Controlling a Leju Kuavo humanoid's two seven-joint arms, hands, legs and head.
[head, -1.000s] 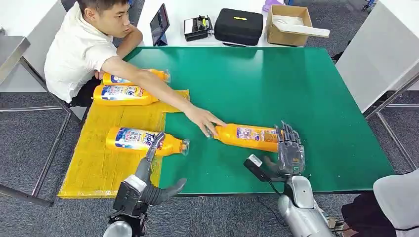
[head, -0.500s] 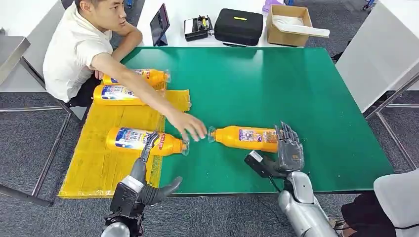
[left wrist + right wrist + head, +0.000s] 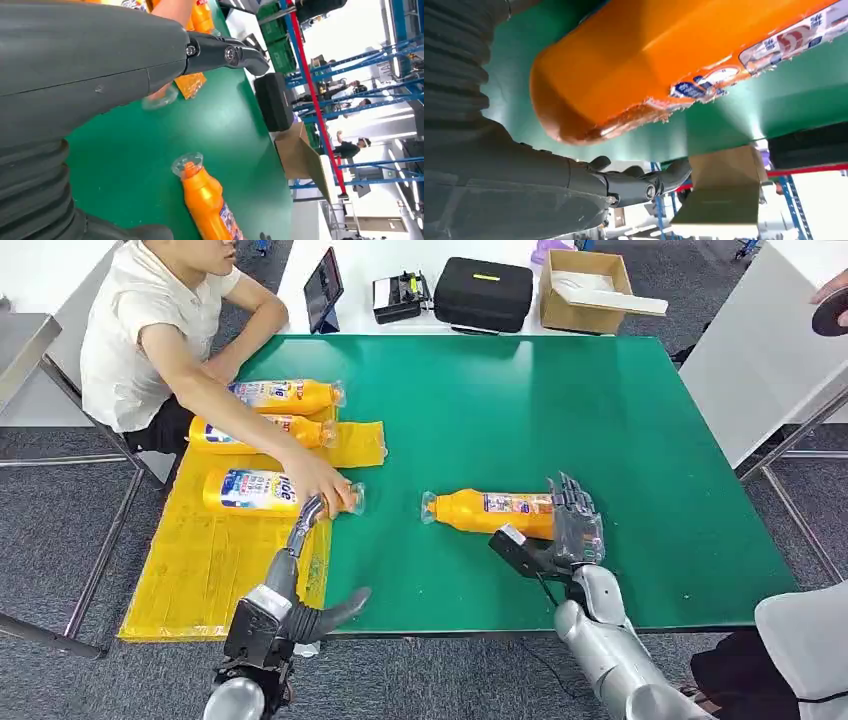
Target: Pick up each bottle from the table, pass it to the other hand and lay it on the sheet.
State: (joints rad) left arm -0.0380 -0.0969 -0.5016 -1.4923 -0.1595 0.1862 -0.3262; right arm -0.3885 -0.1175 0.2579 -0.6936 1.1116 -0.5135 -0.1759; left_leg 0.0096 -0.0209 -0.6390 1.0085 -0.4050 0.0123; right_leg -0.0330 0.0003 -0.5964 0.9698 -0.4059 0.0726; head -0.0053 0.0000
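Observation:
An orange bottle (image 3: 490, 512) lies on its side on the green table (image 3: 600, 420), cap pointing left. My right hand (image 3: 570, 530) stands at its base end, fingers upright behind the base and thumb stretched along the near side; the right wrist view shows the bottle (image 3: 664, 65) close to the palm with a gap over the thumb (image 3: 644, 185). My left hand (image 3: 300, 590) hovers with fingers apart over the front edge of the yellow sheet (image 3: 200, 570), holding nothing. Three more orange bottles lie on the sheet (image 3: 285, 395) (image 3: 255, 433) (image 3: 260, 490). A person's hand (image 3: 325, 483) rests on the nearest one.
The person sits at the table's far left corner, arm reaching over the sheet. A tablet (image 3: 322, 288), a black case (image 3: 482, 292) and a cardboard box (image 3: 590, 285) stand on the white table behind. A white table (image 3: 770, 350) flanks the right side.
The person's hand left the table bottle's cap and went to the nearest bottle on the sheet, pushing it farther back. My right hand closed in on the table bottle's base.

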